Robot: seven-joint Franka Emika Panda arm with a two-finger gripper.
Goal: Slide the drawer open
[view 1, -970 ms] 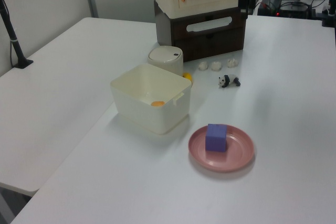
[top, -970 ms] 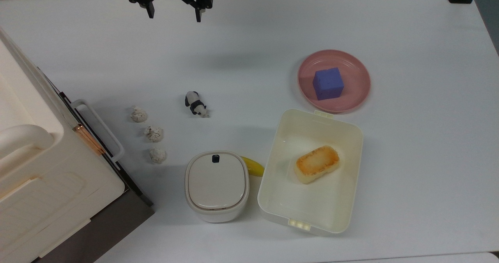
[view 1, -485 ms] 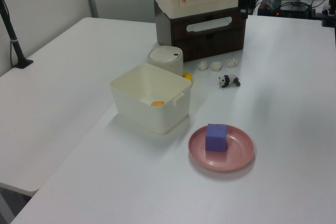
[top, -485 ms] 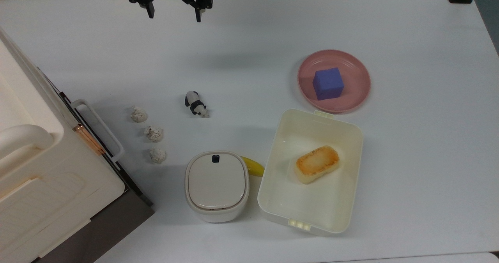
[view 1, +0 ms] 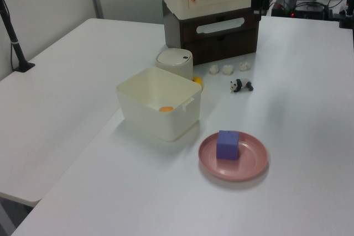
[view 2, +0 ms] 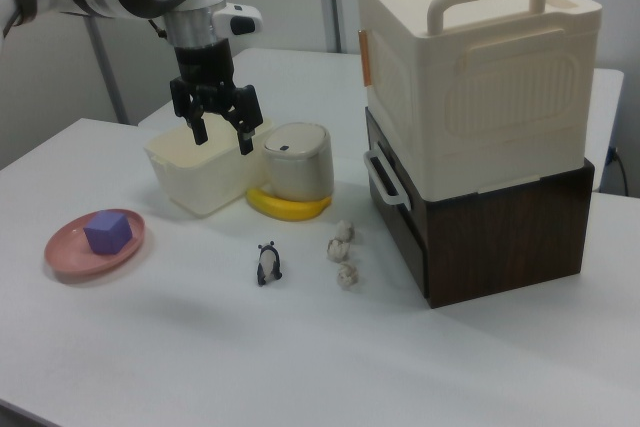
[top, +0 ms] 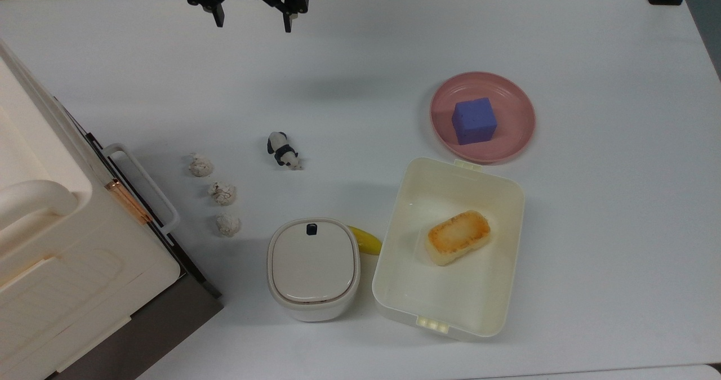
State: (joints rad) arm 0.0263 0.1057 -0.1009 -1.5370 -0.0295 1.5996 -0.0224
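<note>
A white table (top: pixel 591 211) is seen, with grey partition walls behind it in the left view. The gripper (top: pixel 250 21) is held above the table's far edge in the top view, fingers spread apart and empty. The drawer (view 2: pixel 392 192), apparently closed, is set under a cream box (view 2: pixel 470 67) at the table's left edge in the top view. No writing can be read.

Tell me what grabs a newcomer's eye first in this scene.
The big cream carry box stacked on the dark wooden drawer fills the right view's right side. The black gripper hangs open above the table, and a purple cube sits on a pink plate.
</note>
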